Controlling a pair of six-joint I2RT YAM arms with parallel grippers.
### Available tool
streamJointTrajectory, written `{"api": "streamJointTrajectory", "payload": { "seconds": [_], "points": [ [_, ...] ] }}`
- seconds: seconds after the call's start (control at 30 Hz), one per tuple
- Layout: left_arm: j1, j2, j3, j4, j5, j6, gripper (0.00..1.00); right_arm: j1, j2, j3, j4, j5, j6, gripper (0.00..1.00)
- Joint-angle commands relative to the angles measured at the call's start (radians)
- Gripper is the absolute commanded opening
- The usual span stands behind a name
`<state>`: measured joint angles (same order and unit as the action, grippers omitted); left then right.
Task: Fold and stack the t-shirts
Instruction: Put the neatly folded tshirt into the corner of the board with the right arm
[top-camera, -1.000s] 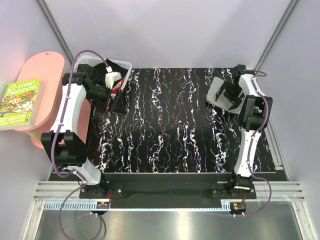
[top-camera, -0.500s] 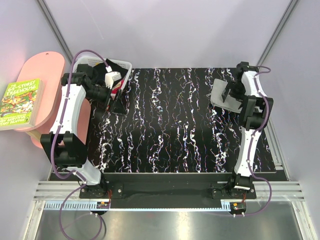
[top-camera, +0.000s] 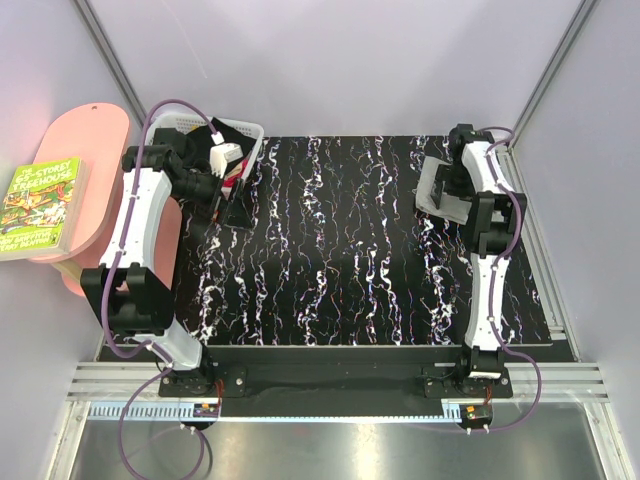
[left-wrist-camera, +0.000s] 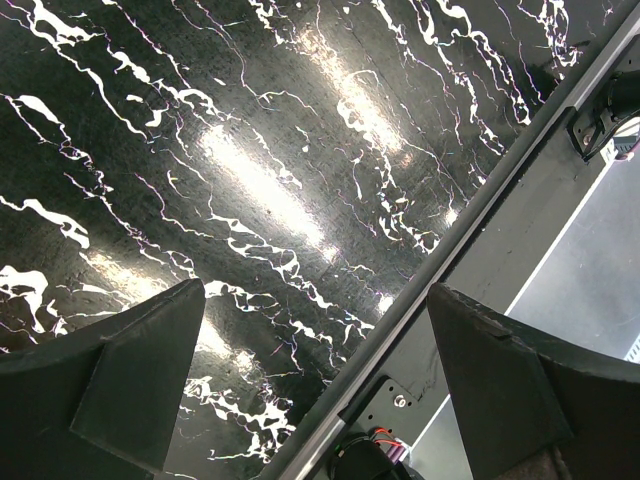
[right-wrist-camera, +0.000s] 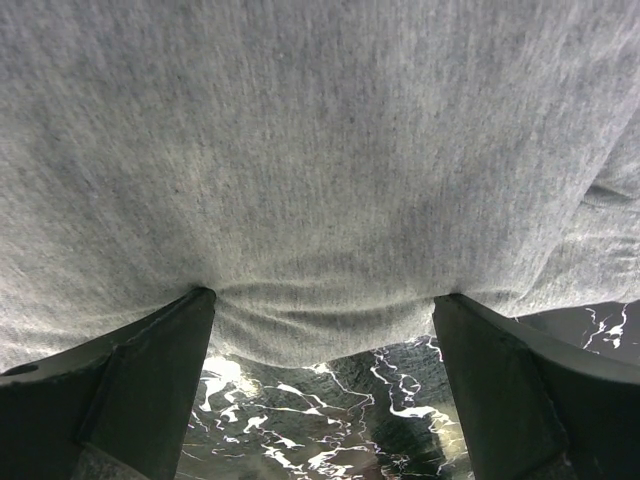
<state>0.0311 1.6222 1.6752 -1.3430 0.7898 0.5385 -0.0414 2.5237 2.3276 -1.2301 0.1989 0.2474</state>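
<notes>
- grey t-shirt (top-camera: 437, 190) folded at far right of bench (top-camera: 340, 260), directly under right gripper (right-wrist-camera: 322, 297); hem lying between its wide-spread fingers, not pinched.
- right arm stretched along right edge, wrist bent down over cloth.
- left gripper (left-wrist-camera: 315, 288) spread wide, empty, above bare bench beside white basket (top-camera: 250, 128) at far left corner.
- basket contents mostly hidden behind left arm.

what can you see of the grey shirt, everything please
The grey shirt is light heather-grey knit, soft and matte. It lies as a small compact bundle, not spread out, at the far right of the black marbled table. The right end effector stands over it with jaws wide open; the cloth's rounded, slightly puckered edge runs between the fingertips and meets both. No print or label shows.
</notes>
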Motion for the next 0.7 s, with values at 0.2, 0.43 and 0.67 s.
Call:
{"api": "streamJointTrajectory", "payload": {
  "seconds": [0.2,0.43,0.67],
  "points": [
    [0.006,-0.061,0.02,-0.022,-0.012,0.018,0.99,-0.009,0.162,0.079,0.009,0.12,-0.065,1.0],
    [0.006,-0.067,0.012,-0.025,-0.004,0.009,0.99,0.032,0.113,0.037,0.052,0.194,-0.124,1.0],
    [0.006,-0.096,-0.002,-0.027,0.014,0.003,0.99,0.155,-0.084,-0.065,0.106,0.221,-0.187,1.0]
  ]
}}
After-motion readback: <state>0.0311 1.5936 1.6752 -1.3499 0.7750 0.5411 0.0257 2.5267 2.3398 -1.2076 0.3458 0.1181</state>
